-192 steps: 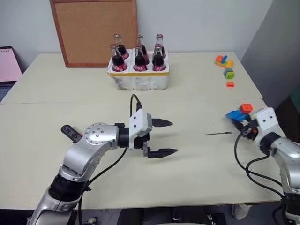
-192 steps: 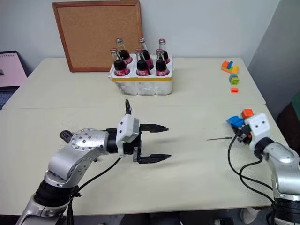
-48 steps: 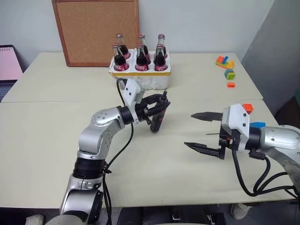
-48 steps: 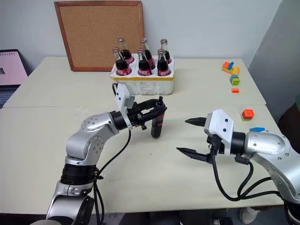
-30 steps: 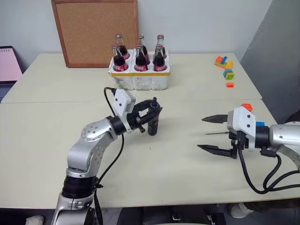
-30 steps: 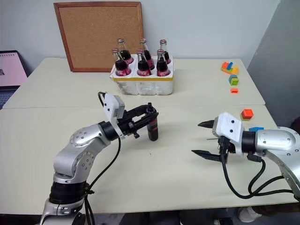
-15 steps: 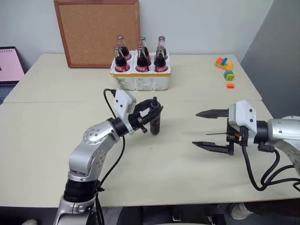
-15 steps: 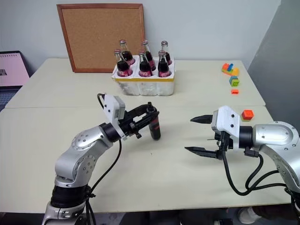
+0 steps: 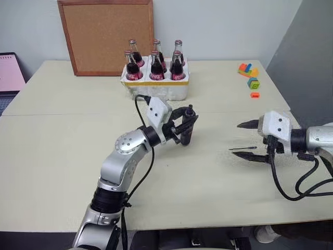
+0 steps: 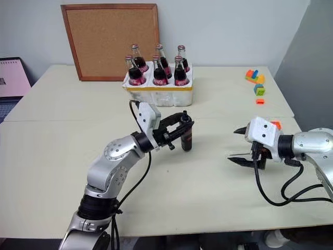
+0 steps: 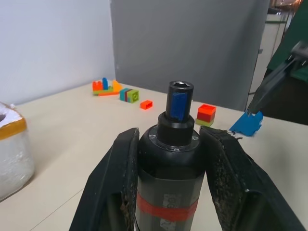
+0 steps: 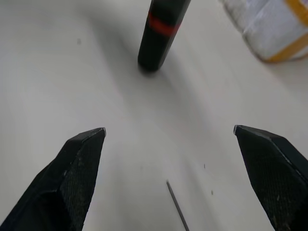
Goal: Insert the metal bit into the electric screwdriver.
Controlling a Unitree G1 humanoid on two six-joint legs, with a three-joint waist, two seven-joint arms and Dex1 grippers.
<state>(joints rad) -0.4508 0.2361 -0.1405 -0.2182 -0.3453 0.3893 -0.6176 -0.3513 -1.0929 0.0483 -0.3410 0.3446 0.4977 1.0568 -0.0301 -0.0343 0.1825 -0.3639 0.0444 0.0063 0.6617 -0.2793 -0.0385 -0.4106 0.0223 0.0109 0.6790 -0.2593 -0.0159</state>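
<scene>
The left gripper point(image 9: 188, 125), centre of the frame, is clamped on the electric screwdriver point(image 9: 187, 131), which stands upright w/ its socket end up. The metal bit point(image 9: 243, 149) lies flat on the table point(image 9: 62, 156), right of centre, between the wide-open fingers of the right gripper point(image 9: 252, 141). The bit looks light, stiff and very thin, probably slippery and easy to roll. I would pinch it near the middle, across its length, so enough tip stays free for the socket.

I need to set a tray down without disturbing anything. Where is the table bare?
Bare: the near-left tabletop, and the far stretch between the white bottle crate and the coloured toy blocks. Crowded: the near right, around the thin metal bit.
</scene>
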